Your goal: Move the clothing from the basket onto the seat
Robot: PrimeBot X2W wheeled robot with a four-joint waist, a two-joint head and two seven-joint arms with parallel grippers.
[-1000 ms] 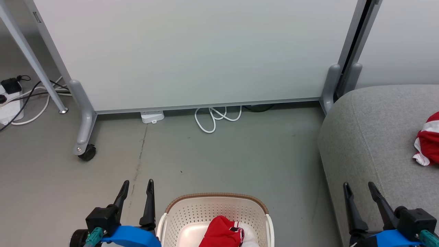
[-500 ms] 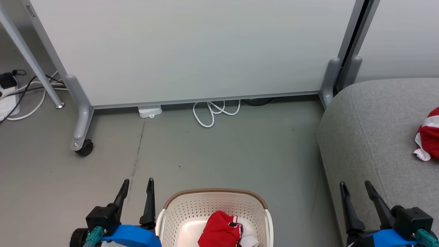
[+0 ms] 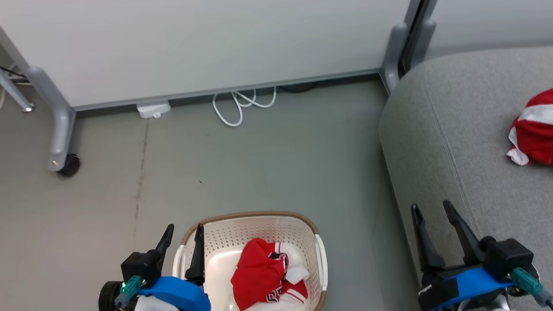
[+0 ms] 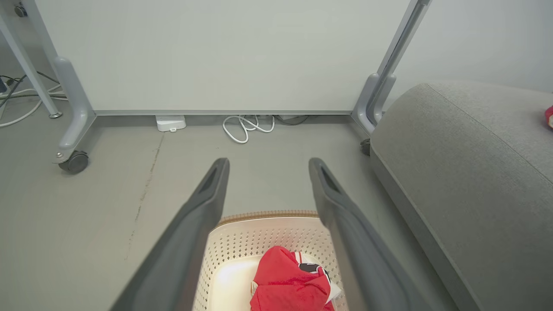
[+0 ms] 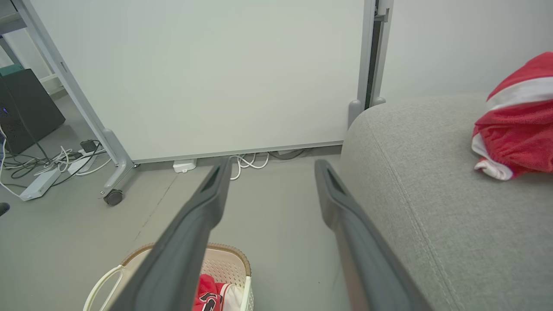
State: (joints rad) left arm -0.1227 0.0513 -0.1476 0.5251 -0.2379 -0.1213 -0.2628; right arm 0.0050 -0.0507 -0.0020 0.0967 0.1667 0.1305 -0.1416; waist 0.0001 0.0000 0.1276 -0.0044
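The cream basket (image 3: 319, 263) with a brown rim stands on the floor at the bottom middle. Red and white clothing (image 3: 259, 274) lies crumpled inside it, also seen as clothing (image 4: 287, 283) between my left fingers in the left wrist view. Another red and white garment (image 3: 533, 129) lies on the grey seat (image 3: 466, 129) at the right. My left gripper (image 3: 185, 230) stands open at the basket's left rim, holding nothing. My right gripper (image 3: 431, 208) hovers open over the seat's front left edge, empty. The right wrist view shows the basket (image 5: 229, 261), the seat (image 5: 432, 194) and the garment (image 5: 516, 121) on it.
A white partition panel (image 3: 194, 39) on grey wheeled feet (image 3: 58, 129) stands behind. A white cable loop (image 3: 239, 103) and a small white box (image 3: 152, 109) lie at its base. Power strips and cables (image 5: 47, 170) lie on the floor far left.
The camera has tipped down and turned, so more of the basket and its clothing shows. Both grippers stay open, holding nothing.
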